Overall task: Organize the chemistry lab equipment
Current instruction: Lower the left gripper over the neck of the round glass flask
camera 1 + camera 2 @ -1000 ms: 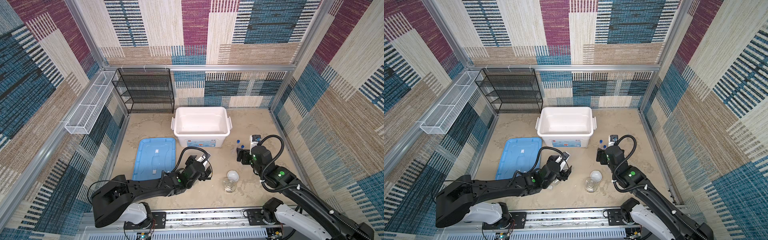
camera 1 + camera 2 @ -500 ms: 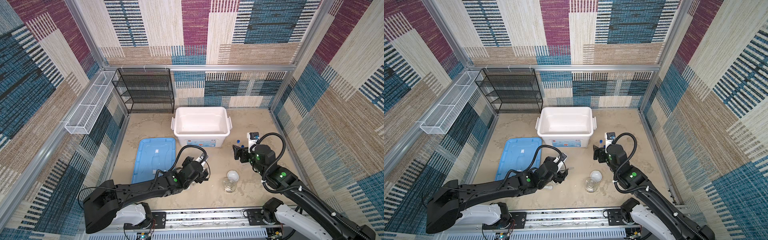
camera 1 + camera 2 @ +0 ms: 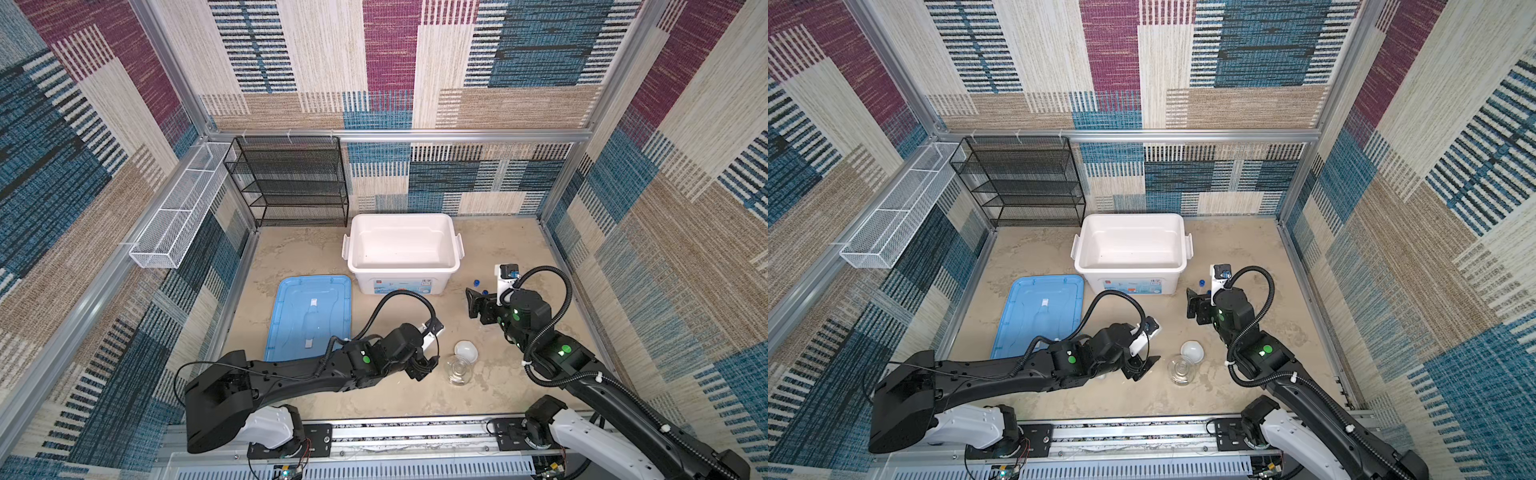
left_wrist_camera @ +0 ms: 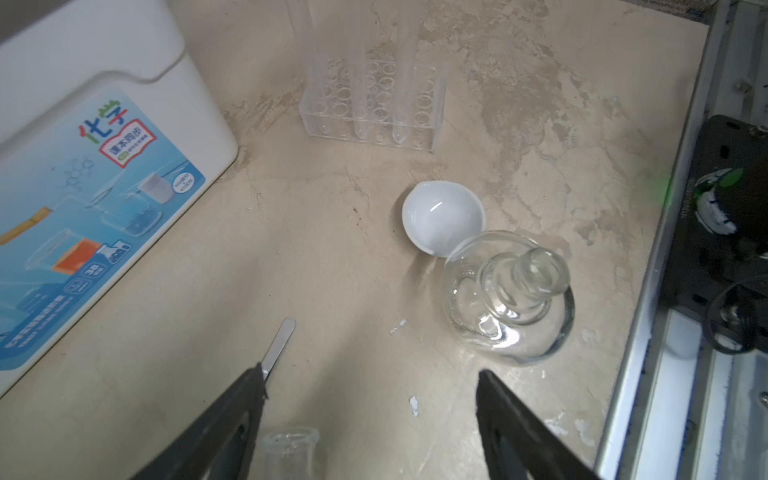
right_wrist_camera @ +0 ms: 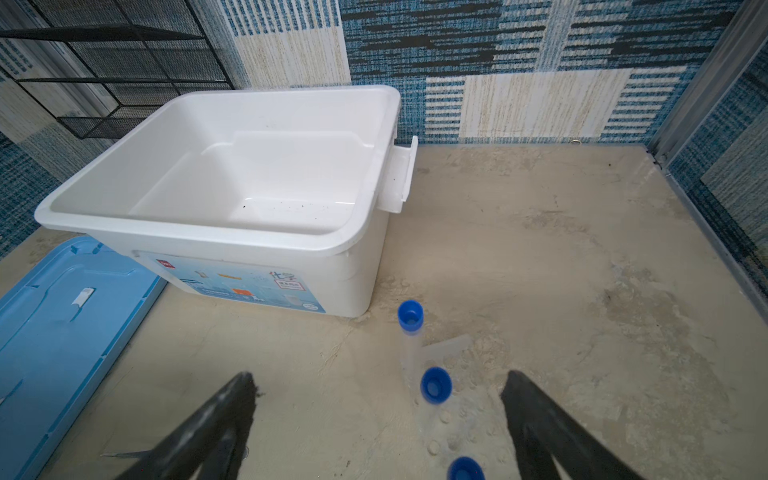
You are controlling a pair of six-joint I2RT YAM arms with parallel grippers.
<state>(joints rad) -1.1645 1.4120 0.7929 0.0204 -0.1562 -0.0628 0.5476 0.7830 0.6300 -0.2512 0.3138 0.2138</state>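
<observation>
My left gripper (image 3: 424, 365) (image 4: 370, 386) hangs open low over the floor, just left of a stoppered clear glass flask (image 3: 459, 368) (image 4: 511, 295). A small white bowl (image 3: 466, 348) (image 4: 442, 216) touches that flask. The neck of another small flask (image 4: 291, 451) stands between the open jaws, close to one finger. Metal tweezers (image 4: 279, 345) lie beside that finger. My right gripper (image 3: 473, 301) (image 5: 378, 386) is open above three blue-capped test tubes (image 5: 435, 384) standing in a clear rack (image 4: 374, 104). Only their blue caps (image 3: 477, 283) show in both top views.
A large white bin (image 3: 399, 284) (image 5: 257, 245) stands open at the back middle, its blue lid (image 3: 309, 316) flat on the floor to its left. A black wire rack (image 3: 291, 178) and a white wire basket (image 3: 178, 212) line the back-left walls.
My left gripper has shifted toward the front and nearer the glass flask, its jaws a little narrower. My right gripper has risen slightly over the test tubes.
</observation>
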